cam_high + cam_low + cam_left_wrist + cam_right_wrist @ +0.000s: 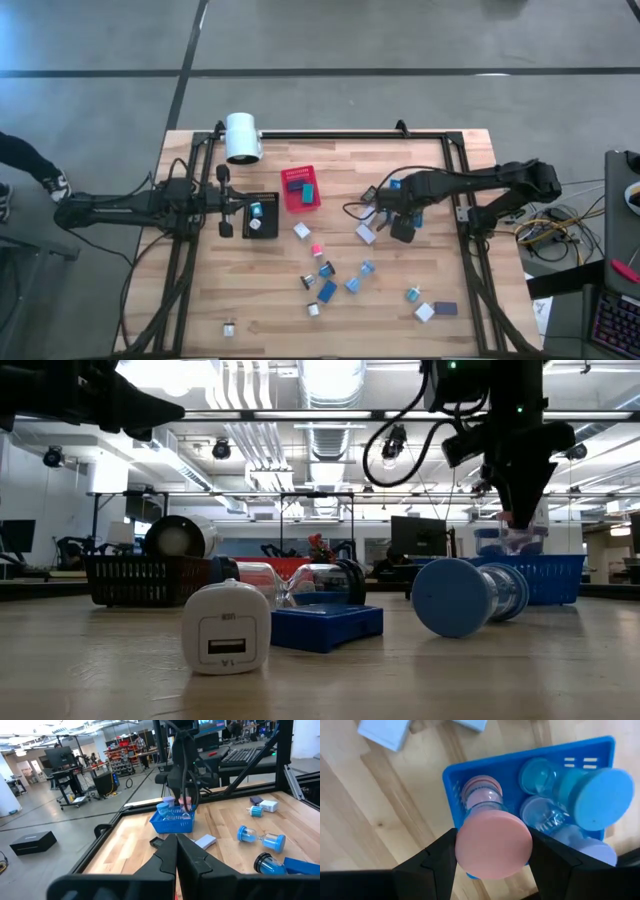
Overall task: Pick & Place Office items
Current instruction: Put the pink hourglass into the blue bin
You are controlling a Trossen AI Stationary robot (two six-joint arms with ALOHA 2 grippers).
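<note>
My right gripper (492, 851) points down over the blue slotted bin (520, 757) at the table's right middle and is shut on a pink sand timer (482, 800). In the bin lies a blue-capped timer (597, 797). My left gripper (176, 852) waits shut, level, beside the black bin (262, 218) at the left. Loose office items lie on the table: a white block (301, 230), a pink piece (317, 249), a blue block (327, 291), and a blue timer (470, 595) lying on its side. My right gripper pinches the pink timer's upper round cap (492, 842) between its two fingers, one on either side of the cap's rim. The fingers come from above, pointing down. The timer stands upright below them, its lower end (481, 787) inside the blue bin; whether it touches the bin's floor I cannot tell.
A red bin (300, 188) holding items stands at the middle back, with a big white cylinder (242, 137) behind the left arm. A white charger (227, 627) and a flat blue block (325, 625) lie near the front. A dark frame (465, 230) borders the table.
</note>
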